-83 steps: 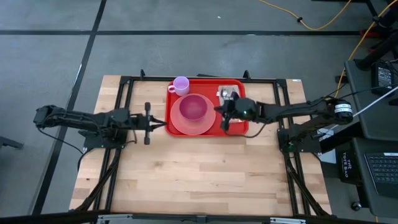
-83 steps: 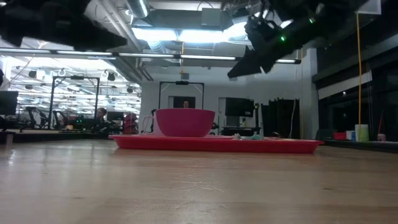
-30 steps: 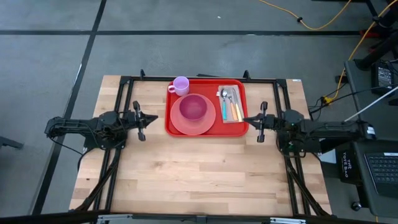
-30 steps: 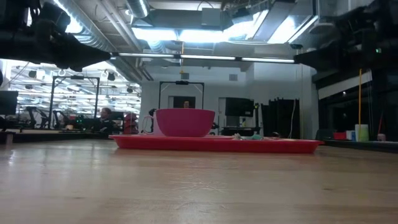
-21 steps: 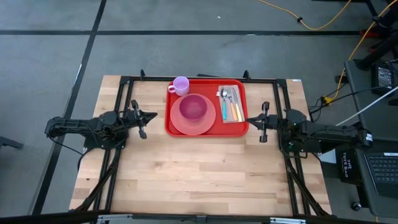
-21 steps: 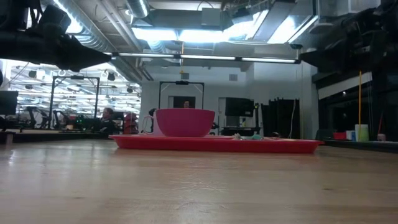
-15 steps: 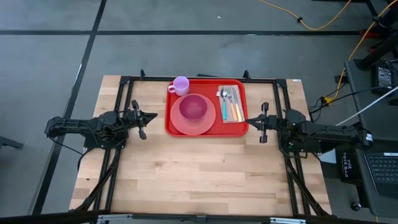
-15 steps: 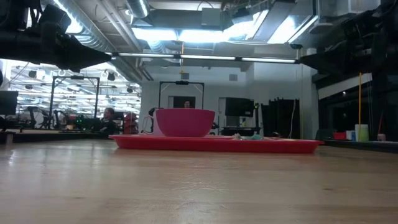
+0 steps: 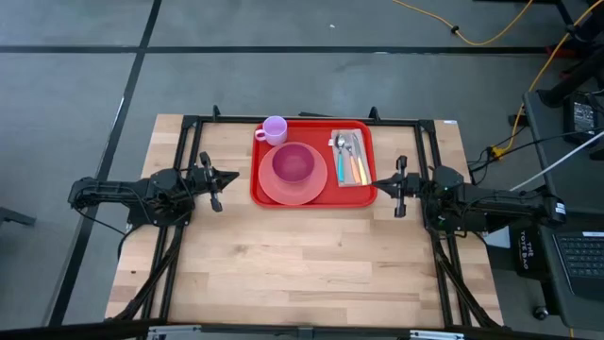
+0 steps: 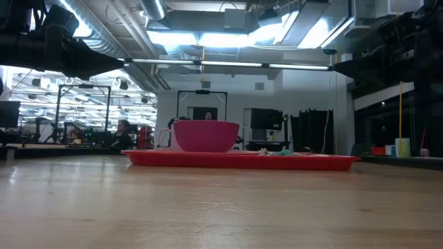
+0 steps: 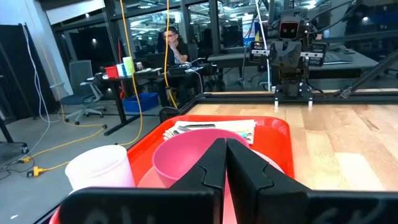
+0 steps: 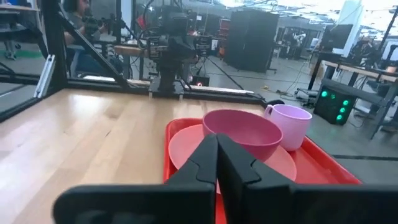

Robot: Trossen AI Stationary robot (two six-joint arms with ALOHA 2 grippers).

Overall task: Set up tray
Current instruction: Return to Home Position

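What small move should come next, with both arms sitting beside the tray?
Probably none: I would hold both arms where they are. The left pincer and right pincer are shut and empty, clear of the tray on either side. The tray carries the bowl on the plate, the cup, and cutlery on the napkin, so nothing seems left to place.

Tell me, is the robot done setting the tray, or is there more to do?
It looks done. The tray holds a plate with a bowl on it, a cup, and cutlery on a napkin. Nothing is in hand: the left gripper and right gripper are shut and empty, beside the tray. Nothing seems left to place.
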